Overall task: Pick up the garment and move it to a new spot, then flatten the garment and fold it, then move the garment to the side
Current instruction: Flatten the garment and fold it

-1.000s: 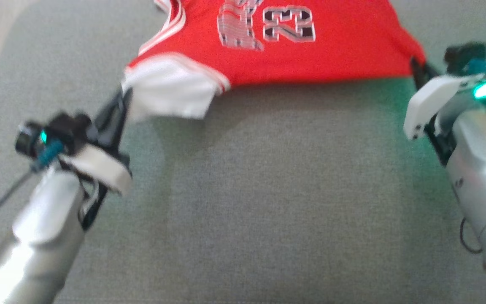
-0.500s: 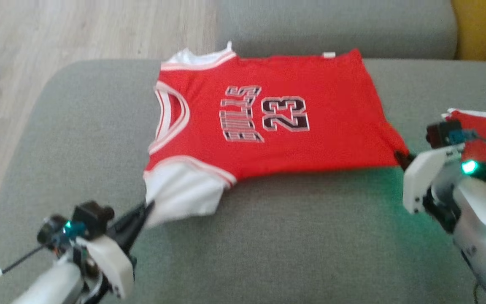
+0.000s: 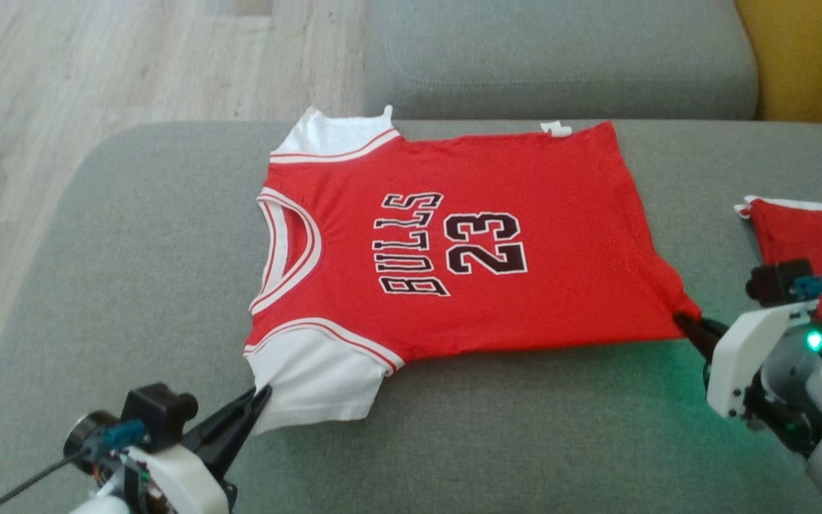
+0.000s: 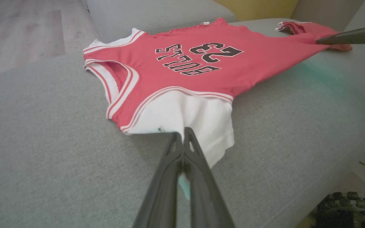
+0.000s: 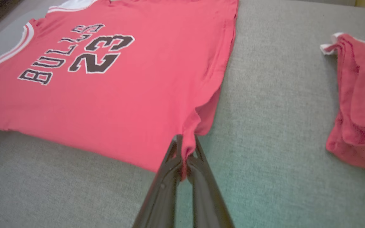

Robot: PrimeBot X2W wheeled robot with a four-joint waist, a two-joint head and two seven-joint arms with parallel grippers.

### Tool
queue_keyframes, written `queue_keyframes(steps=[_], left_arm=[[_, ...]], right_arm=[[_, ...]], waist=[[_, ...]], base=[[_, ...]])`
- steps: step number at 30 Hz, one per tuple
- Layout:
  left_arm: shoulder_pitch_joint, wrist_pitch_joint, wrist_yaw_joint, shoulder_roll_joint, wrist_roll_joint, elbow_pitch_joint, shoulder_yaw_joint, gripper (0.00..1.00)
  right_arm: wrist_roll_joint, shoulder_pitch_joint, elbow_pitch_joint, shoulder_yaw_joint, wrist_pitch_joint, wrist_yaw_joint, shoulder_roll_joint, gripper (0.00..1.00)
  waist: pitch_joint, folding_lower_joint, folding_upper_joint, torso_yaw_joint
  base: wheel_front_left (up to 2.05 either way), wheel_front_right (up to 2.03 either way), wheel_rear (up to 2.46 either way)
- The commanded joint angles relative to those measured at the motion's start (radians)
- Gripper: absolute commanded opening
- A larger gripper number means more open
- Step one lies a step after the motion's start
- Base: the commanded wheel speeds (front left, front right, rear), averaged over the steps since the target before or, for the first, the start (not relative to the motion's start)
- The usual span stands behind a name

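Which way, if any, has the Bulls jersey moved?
Yes: the Bulls jersey slid slightly toward the robot; its far edge reached the back cushion before, now lies mostly short of it.

We read two things, both on the chest of the red jersey (image 3: 561,214), which lies on the sofa (image 3: 489,442) with its collar toward the seat's left edge. The word "BULLS" (image 3: 411,243) stands in black capitals with a white outline, just beside the collar. The number "23" (image 3: 486,243) stands just under the word, toward the hem, in larger black digits with the same white outline. In the head view both run sideways, with the B nearest the seat's front edge. A small white tag (image 3: 556,129) on the jersey's far edge is too small for us to read.
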Motion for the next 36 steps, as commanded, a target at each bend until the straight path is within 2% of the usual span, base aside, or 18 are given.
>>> queue_keyframes(steps=[1, 6, 13, 20, 27, 36], left_arm=[[-0.069, -0.002, 0.005, 0.041, -0.004, -0.03, 0.061, 0.0], [-0.137, 0.009, 0.001, 0.034, -0.002, -0.019, 0.081, 0.0], [-0.29, 0.034, -0.031, 0.002, -0.013, 0.089, 0.11, 0.0], [-0.432, 0.077, -0.058, -0.035, 0.015, 0.222, 0.088, 0.0], [-0.554, 0.097, -0.082, -0.088, 0.035, 0.342, 0.047, 0.0], [-0.659, 0.073, -0.091, -0.138, 0.053, 0.473, 0.017, 0.0]], right_arm=[[-0.008, -0.024, -0.036, -0.014, 0.003, -0.001, -0.034, 0.0], [-0.057, -0.051, -0.08, -0.077, 0.048, -0.001, -0.014, 0.0], [-0.14, -0.124, -0.098, -0.153, 0.128, -0.001, 0.03, 0.0], [-0.187, -0.205, -0.067, -0.195, 0.183, -0.001, 0.078, 0.0], [-0.229, -0.283, -0.012, -0.211, 0.192, -0.001, 0.112, 0.0], [-0.266, -0.352, 0.058, -0.203, 0.159, -0.001, 0.14, 0.0]], waist=[[0.012, 0.0001, -0.0001, -0.003], [0.058, 0.0001, -0.0001, -0.007], [0.142, 0.0001, -0.0001, -0.007], [0.206, 0.0001, -0.0001, -0.006], [0.26, 0.0001, -0.0001, -0.007], [0.302, 0.0001, -0.0001, -0.011]], base=[[0.0, 0.0, 0.0], [0.0, 0.0, 0.0], [0.0, 0.0, 0.0], [0.0, 0.0, 0.0], [0.0, 0.0, 0.0], [0.0, 0.0, 0.0]])
